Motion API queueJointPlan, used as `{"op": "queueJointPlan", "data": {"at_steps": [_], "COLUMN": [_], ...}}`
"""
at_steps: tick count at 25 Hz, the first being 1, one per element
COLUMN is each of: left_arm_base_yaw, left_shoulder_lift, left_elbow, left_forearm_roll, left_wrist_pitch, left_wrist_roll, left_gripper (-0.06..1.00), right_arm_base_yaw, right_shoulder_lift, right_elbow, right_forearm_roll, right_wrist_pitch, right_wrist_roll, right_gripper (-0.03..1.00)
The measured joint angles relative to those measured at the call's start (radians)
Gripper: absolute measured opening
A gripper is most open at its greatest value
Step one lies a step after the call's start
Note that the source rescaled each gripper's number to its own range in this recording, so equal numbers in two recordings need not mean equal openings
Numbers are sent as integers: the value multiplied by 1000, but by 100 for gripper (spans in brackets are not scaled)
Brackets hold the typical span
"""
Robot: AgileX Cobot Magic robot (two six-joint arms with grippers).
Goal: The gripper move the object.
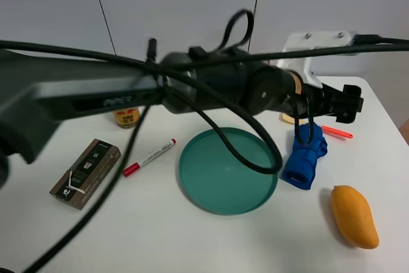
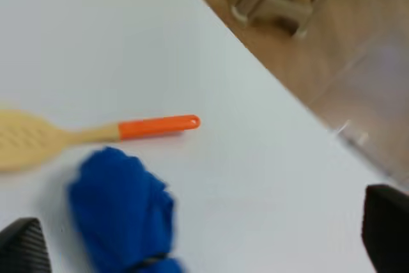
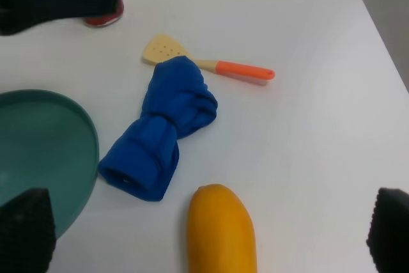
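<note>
Blue cloth [image 1: 305, 158], bunched into a loose roll, lies on the white surface [image 1: 192, 241] just beside the right edge of the teal plate [image 1: 227, 171]. It is not touching the plate in my right wrist feed. Its far end meets the pale perforated blade of a spatula [image 3: 167, 49], whose orange handle [image 3: 246, 70] points away toward the surface's edge. A yellow-orange mango [image 1: 353, 215] sits near the cloth's open end, apart from it.

My left arm stretches across the exterior view from left to right, passing over the plate, with its cables looping in front. The left claw [image 2: 204, 244] hangs above the surface near the cloth and spatula. It is released, with its two dark fingertips [image 2: 22, 247] spread wide and nothing between them. The cloth sits closer to one fingertip, and the feed is blurred.

The right claw [image 3: 208, 238] is also released and holding nothing, its fingertips at the corners of that feed. It looks down on the mango, cloth and plate.

On the left side of the surface I see a red marker [image 1: 149, 157], a brown box [image 1: 85, 172] and a small yellowish can [image 1: 126, 117] farther back. All three are well apart from the cloth.
</note>
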Motion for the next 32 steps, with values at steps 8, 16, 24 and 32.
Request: {"op": "queueJointPlan", "data": {"at_steps": [8, 16, 24, 32], "left_arm_base_yaw": [88, 485, 909, 1096], "left_shoulder_lift": [-212, -350, -555, -852], "left_elbow": [-5, -6, -6, 217], "left_forearm_roll": [205, 90, 82, 54], "left_wrist_pitch": [434, 650, 777, 829], "left_wrist_roll": [493, 468, 463, 470], "left_gripper": [100, 100, 100, 100], "right_arm_base_yaw": [0, 0, 0, 0], "right_shoulder_lift": [0, 0, 0, 0], "right_elbow": [0, 0, 0, 0], "right_forearm_roll": [0, 0, 0, 0], "right_wrist_pitch": [0, 0, 0, 0], "right_wrist_roll": [0, 0, 0, 0], "right_gripper": [100, 100, 100, 100]}}
